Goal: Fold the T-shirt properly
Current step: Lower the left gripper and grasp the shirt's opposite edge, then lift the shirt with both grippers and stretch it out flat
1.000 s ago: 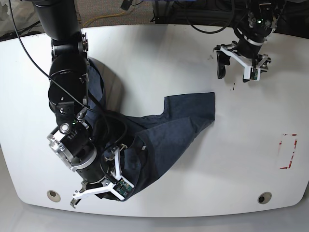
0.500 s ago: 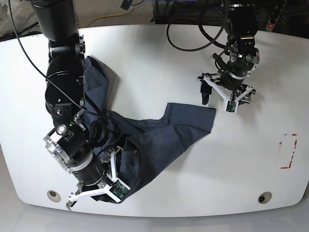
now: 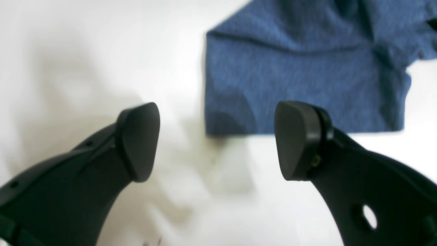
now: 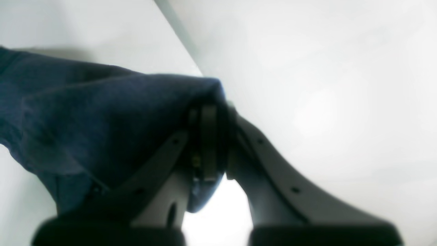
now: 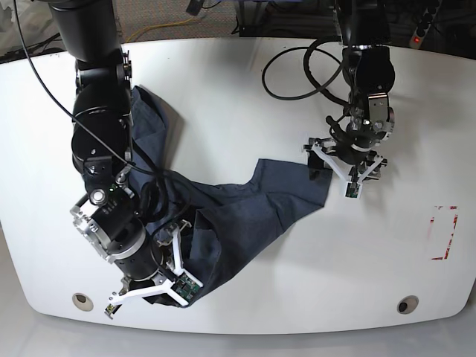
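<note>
The T-shirt (image 5: 245,212) is dark navy and lies crumpled across the white table (image 5: 245,82), running from the far left to a corner at centre right. My right gripper (image 5: 160,288) is near the table's front edge and shut on a bunched fold of the T-shirt (image 4: 85,119); its closed fingertips (image 4: 208,136) are wrapped in cloth. My left gripper (image 5: 333,171) hovers over the shirt's right corner. In the left wrist view the left gripper (image 3: 218,143) is open, and a flat corner of the T-shirt (image 3: 300,68) lies just beyond its fingers (image 3: 138,140). No lettering or neckline shows.
A red-outlined rectangle (image 5: 444,232) is marked on the table at the right. Two round holes (image 5: 83,300) (image 5: 407,304) sit near the front edge. Black cables (image 5: 297,71) loop over the back behind the left arm. The table's edge (image 4: 177,30) lies close to the right gripper.
My left arm has swung from the back right down to the shirt's right corner, staying open. The right gripper has held its fold almost still.
</note>
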Robot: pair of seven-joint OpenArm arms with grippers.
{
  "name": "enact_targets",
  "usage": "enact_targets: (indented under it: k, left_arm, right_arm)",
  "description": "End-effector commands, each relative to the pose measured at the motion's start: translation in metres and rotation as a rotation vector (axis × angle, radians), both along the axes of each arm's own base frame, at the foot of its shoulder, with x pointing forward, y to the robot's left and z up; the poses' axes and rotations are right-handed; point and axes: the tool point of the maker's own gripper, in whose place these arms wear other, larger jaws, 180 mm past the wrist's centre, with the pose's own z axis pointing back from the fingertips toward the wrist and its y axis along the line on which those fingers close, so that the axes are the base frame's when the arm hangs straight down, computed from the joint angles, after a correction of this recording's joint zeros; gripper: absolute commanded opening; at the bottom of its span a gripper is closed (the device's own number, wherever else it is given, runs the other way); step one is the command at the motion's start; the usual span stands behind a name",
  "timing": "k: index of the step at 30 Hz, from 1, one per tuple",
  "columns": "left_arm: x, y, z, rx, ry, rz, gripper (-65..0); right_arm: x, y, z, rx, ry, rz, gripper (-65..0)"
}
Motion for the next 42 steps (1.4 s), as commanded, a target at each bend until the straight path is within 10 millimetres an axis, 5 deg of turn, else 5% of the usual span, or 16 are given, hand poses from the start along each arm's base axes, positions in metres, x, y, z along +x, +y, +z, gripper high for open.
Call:
enact_targets:
  k: [1, 8, 12, 17, 22, 28, 34, 42]
  left_arm:
    - [0.016, -0.003, 0.008, -0.022, -0.031, -0.002, -15.7]
    - [0.020, -0.008, -0.016, -0.043, 0.041, -0.007, -21.4]
    - [0.013, -0.024, -0.037, -0.045, 0.102, -0.054, -36.1]
    - [0.012, -0.038, -0.051, -0.038, 0.146, -0.099, -62.5]
    - [0.016, -0.038, -0.048, -0.037, 0.139, -0.097, -64.4]
    - [0.036, -0.031, 0.006, 0.002, -0.002, -0.101, -64.9]
    - [0.047, 0.002, 0.077, 0.132, -0.133, -0.094, -64.9]
    - [0.046, 0.047, 0.182, 0.294, -0.331, -0.030, -64.9]
  right_arm:
    - [0.003, -0.001, 0.022, 0.015, -0.062, 0.004, -65.0]
    - [0.001, -0.001, 0.017, 0.015, -0.050, 0.004, -65.0]
    - [0.001, -0.001, 0.017, 0.016, -0.049, 0.003, -65.0]
    - [0.001, -0.001, 0.017, 0.016, -0.049, 0.003, -65.0]
    - [0.002, -0.004, 0.018, 0.009, -0.052, -0.001, -65.0]
    - [0.008, -0.011, 0.031, -0.008, -0.080, -0.014, -65.0]
    - [0.033, -0.023, 0.036, -0.002, -0.050, -0.053, -65.0]
    - [0.067, -0.052, 0.072, 0.057, -0.058, -0.131, -65.0]
